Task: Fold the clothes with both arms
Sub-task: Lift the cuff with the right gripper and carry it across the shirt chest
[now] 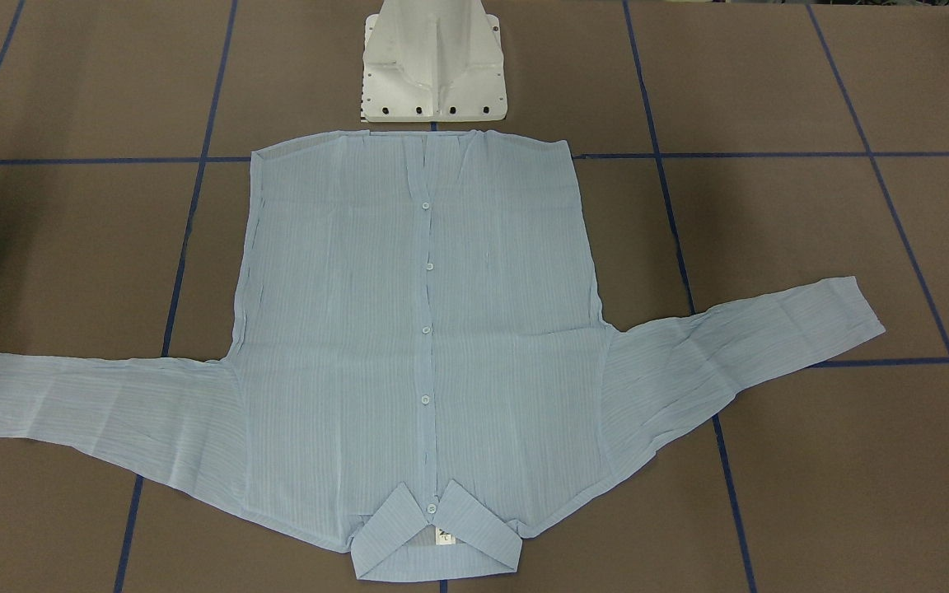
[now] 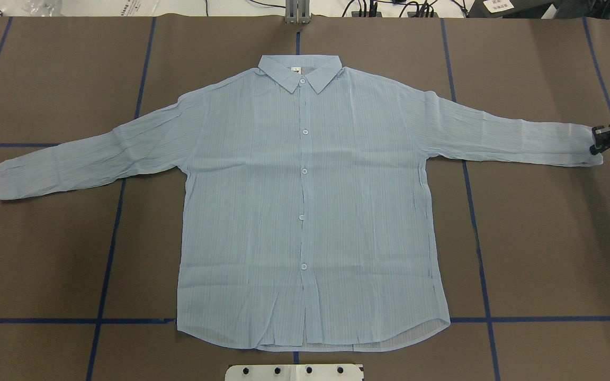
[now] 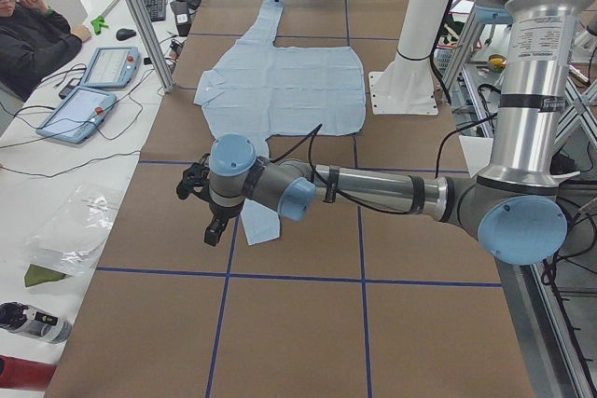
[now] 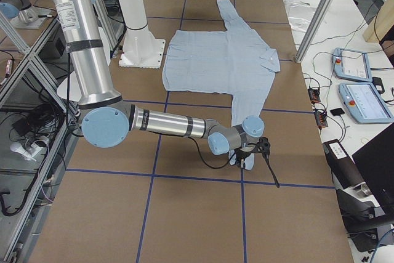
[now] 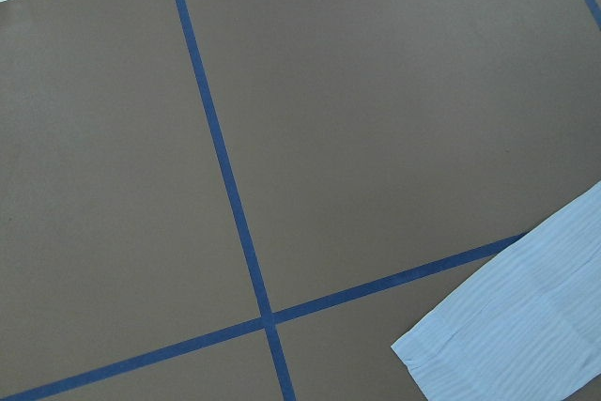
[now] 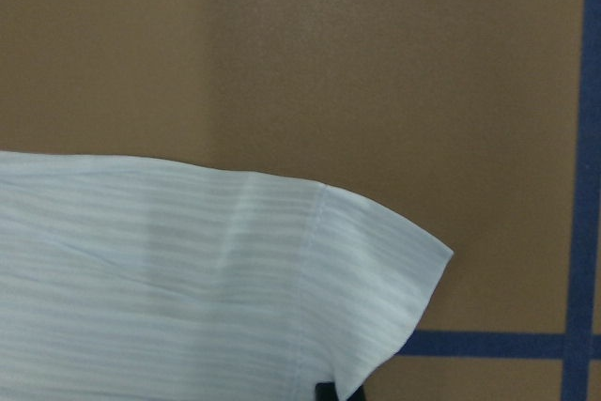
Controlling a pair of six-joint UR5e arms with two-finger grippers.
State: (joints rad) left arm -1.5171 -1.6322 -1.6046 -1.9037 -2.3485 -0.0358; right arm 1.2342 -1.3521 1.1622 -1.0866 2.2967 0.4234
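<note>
**A:** On the brown table [image 2: 45, 254], is the thin light-blue striped shirt [image 2: 305, 201] folded yet?

**B:** No, flat. Right claw [image 2: 597, 144] at right cuff [image 2: 577, 144], left claw [image 3: 214, 230] beside left cuff [image 3: 258, 227]; can't tell either grip. Next, likely: pinch both.

Overhead and front cameras oppose, sharing the shirt [image 2: 305, 201]; wrist cameras seemingly near.

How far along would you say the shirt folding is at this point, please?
Done: the shirt lies flat, buttoned, sleeves spread; no fold yet. In hand: the right gripper is at one cuff, the left gripper near the other; grip unclear. Left: every fold.
</note>
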